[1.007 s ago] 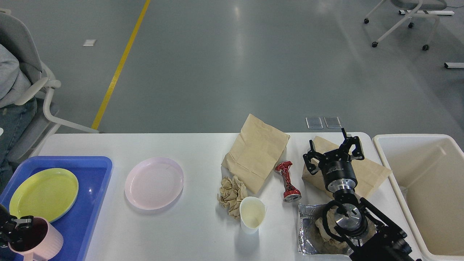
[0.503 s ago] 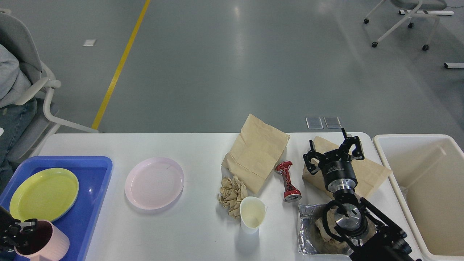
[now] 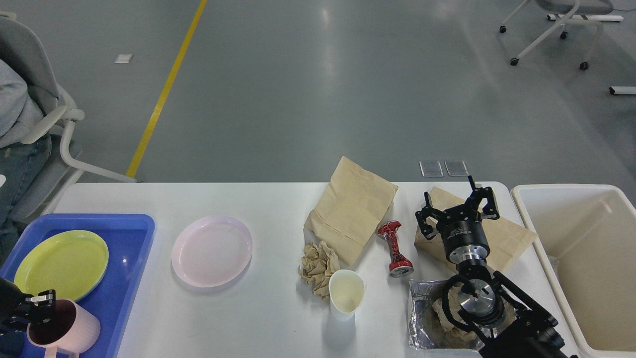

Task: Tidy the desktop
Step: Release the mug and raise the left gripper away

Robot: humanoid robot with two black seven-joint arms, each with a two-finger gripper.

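1. While only the head view is on offer, the step in hand looks like setting the pink mug [image 3: 64, 328] into the blue tray [image 3: 134, 258] at the desktop's [image 3: 268, 318] left end; the left gripper [image 3: 37, 308] is letting go of the mug's rim at bottom left, one finger apparently inside the cup.
2. Mug sits low over the tray's near corner, just beside the yellow plate [image 3: 62, 263]; touching the tray floor or not, can't tell.
3. Next move, my call: lift clear of the mug, then fetch the pink plate [image 3: 212, 251], which lies on the desktop just right of the tray.
4. Right gripper [image 3: 457, 211] hovers with fingers spread wide, holding nothing, over a brown paper bag [image 3: 507, 238] near the cream bin [image 3: 571, 223]; arm comes up from bottom right, wrist pointing away from the camera.
5. Trash left on the desktop: second paper bag [image 3: 350, 209], crumpled napkin [image 3: 318, 266], white paper cup [image 3: 345, 293], crushed red can [image 3: 395, 248], foil wrapper [image 3: 422, 318] partly under the right arm.
6. Likely binned by the right arm; bag underneath is the nearest pick.
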